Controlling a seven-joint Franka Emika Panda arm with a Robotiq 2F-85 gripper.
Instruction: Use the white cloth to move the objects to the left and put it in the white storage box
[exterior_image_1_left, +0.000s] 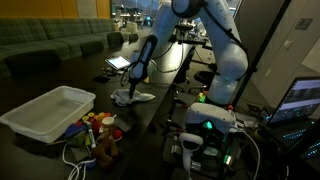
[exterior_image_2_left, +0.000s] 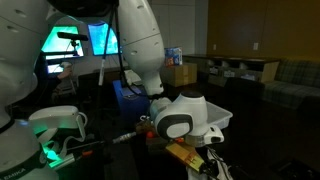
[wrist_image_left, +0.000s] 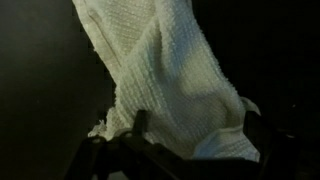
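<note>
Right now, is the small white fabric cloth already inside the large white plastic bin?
No, the white cloth lies on the dark table, outside the white plastic bin.

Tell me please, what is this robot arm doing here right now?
The arm reaches down to the white cloth. Its gripper is right over the cloth with the jaws wide open, so the cloth does not look gripped yet. The small coloured toys lie in a cluster close beside the white storage box, outside it. No sweeping has begun.
</note>
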